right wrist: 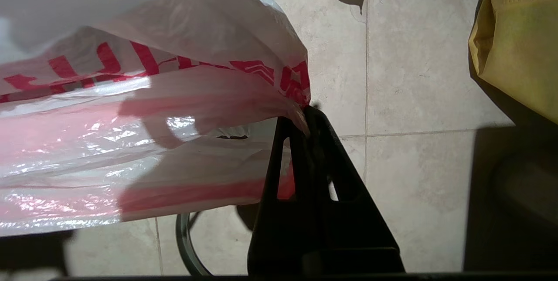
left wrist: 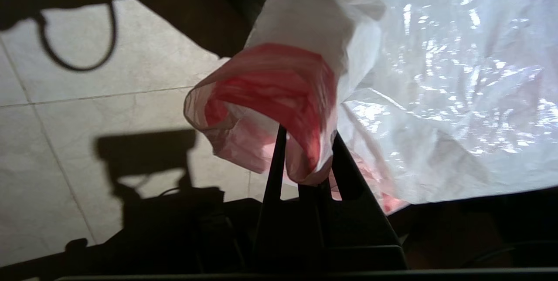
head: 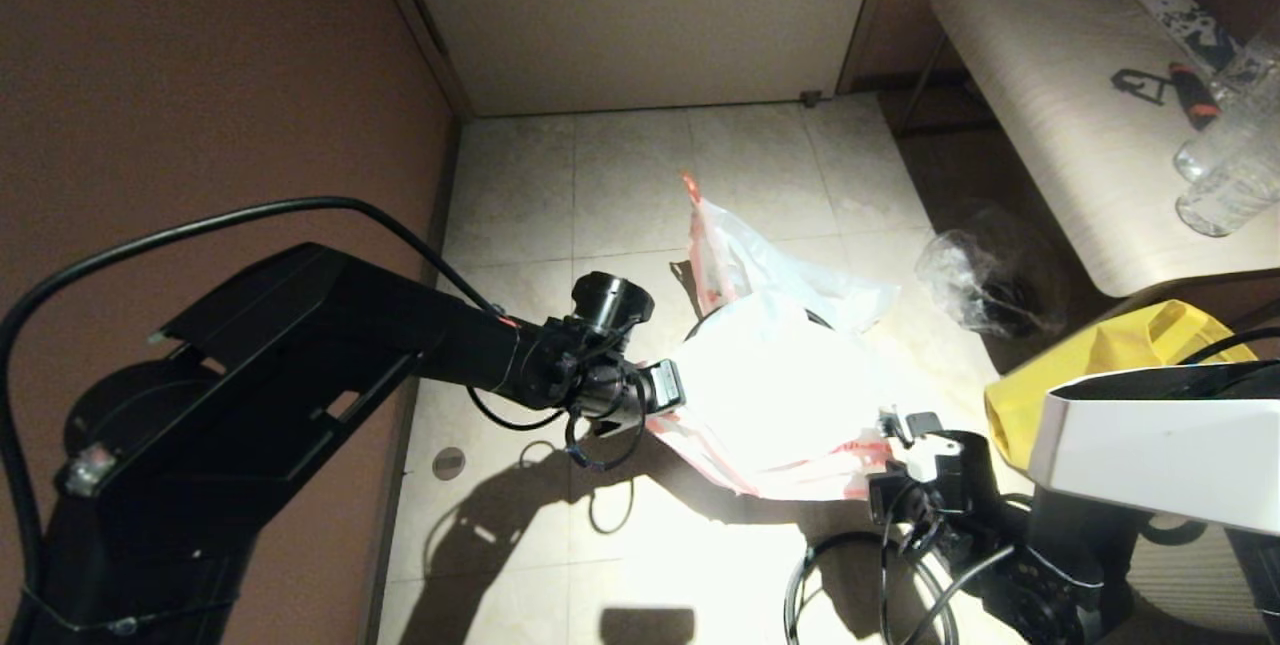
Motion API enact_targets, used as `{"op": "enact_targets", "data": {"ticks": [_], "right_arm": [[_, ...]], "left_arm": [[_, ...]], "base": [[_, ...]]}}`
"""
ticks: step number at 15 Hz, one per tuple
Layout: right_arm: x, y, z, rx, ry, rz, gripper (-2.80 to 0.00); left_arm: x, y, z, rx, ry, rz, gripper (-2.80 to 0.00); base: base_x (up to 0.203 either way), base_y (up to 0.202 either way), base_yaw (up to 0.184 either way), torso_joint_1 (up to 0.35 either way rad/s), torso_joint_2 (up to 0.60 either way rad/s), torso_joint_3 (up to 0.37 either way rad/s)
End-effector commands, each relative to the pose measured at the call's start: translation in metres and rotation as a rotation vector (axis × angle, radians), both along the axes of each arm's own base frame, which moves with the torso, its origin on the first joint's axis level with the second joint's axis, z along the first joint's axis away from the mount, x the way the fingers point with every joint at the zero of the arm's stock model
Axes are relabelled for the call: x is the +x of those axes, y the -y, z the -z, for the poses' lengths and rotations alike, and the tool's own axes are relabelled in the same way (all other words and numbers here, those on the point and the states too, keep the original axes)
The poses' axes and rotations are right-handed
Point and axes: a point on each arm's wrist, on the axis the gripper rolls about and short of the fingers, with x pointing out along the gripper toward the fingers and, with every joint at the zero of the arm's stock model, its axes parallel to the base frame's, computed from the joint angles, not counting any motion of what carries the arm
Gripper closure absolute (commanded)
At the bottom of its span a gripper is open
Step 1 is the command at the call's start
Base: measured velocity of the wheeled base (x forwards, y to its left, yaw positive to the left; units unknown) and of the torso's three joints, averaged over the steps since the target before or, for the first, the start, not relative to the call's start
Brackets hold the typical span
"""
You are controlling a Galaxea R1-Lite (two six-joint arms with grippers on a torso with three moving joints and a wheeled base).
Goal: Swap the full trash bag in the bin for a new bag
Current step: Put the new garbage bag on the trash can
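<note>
The new bag [head: 780, 395], milky white with red print, hangs spread between my two grippers above the floor. My left gripper [head: 668, 387] [left wrist: 307, 138] is shut on a bunched, red-printed fold of its left edge [left wrist: 279, 93]. On the opposite edge [right wrist: 279, 76], my right gripper [head: 893, 428] [right wrist: 305, 114] is also shut. Just beyond the bin's rim lies the far part of the new bag [head: 770, 275], whitish, with an orange handle strip [head: 692, 193] sticking up. Of the bin, only a dark arc [head: 703, 322] shows at the new bag's far part.
A clear bag with dark contents [head: 985, 280] sits on the floor to the right. Near my right arm stands a yellow tote bag [head: 1100, 355] [right wrist: 518, 45]. A pale bench [head: 1060, 105] runs along the right. A thin dark ring [right wrist: 181, 242] lies on the tiles. Brown wall on the left.
</note>
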Motion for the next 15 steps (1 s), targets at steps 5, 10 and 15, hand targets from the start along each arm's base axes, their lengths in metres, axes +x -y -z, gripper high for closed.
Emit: {"op": "enact_targets", "data": {"ticks": [5, 10, 15], "right_arm": [[0.046, 0.016, 0.007, -0.063, 0.071, 0.049, 0.00], [0.059, 0.020, 0.000, -0.058, 0.114, 0.076, 0.00], [0.062, 0.026, -0.038, -0.042, 0.205, 0.112, 0.00]], "left_arm": [[0.024, 0.010, 0.039, 0.033, 0.028, -0.012, 0.00], [0.036, 0.018, 0.045, 0.106, 0.040, -0.053, 0.00], [0.033, 0.016, 0.011, 0.057, 0.094, -0.076, 0.00]], "base": [[0.000, 0.000, 0.000, 0.000, 0.00, 0.000], [0.000, 0.000, 0.000, 0.000, 0.00, 0.000], [0.000, 0.000, 0.000, 0.000, 0.00, 0.000]]}}
